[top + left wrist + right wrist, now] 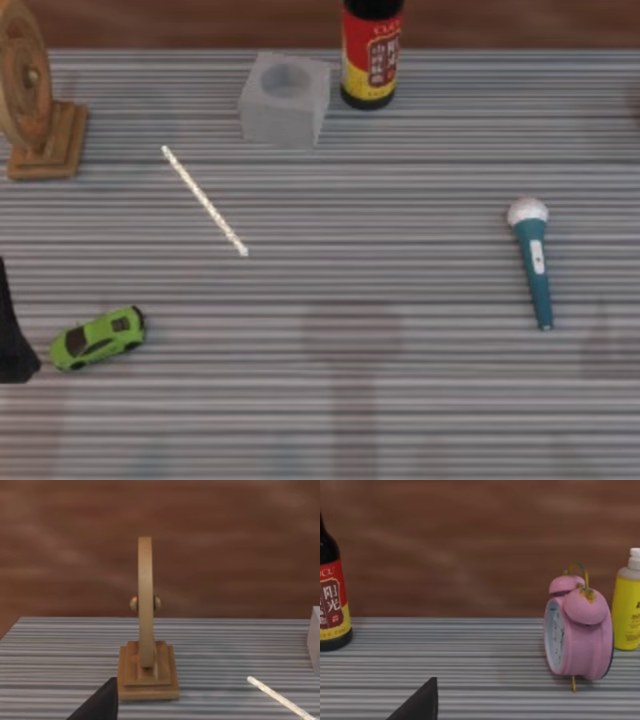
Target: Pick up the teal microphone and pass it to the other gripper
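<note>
The teal microphone (532, 262) lies flat on the striped table (400, 400) at the right. Its white-grey head points to the far side and its slim handle to the near side. Nothing touches it, and neither wrist view shows it. Of my left arm (12, 335) only a black part shows, at the table's left edge, far from the microphone. In the left wrist view one black finger (102, 705) shows with a wide bare gap beside it. My right arm is outside the top view; the right wrist view shows one black finger (422, 702), likewise alone.
At the back stand a dark sauce bottle (372, 50), a grey hollow block (285, 98) and a wooden ring stand (35, 100). A white rod (204, 200) and a green toy car (97, 337) lie at the left. A pink alarm clock (577, 630) and a yellow bottle (627, 602) stand beyond my right gripper.
</note>
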### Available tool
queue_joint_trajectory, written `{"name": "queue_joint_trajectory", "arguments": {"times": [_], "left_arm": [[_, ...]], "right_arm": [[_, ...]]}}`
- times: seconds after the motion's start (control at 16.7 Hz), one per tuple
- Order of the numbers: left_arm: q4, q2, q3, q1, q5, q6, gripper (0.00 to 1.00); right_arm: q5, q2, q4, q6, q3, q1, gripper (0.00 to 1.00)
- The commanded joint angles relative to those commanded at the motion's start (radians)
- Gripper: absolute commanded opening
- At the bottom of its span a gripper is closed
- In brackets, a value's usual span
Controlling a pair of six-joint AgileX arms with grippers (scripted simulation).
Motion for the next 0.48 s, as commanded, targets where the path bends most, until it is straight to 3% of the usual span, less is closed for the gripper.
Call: {"name": "queue_joint_trajectory", "arguments": {"times": [0.24, 0.48], "left_arm": [[0.0, 0.0, 0.0, 0.0, 0.0, 0.0, 1.0], [0.0, 0.0, 0.0, 0.0, 0.0, 0.0, 1.0]], "right_arm": [[-0.001, 0.031, -0.023, 0.006, 0.025, 0.009, 1.0], [0.002, 0.221, -0.143, 0.041, 0.166, 0.051, 1.0]]}}
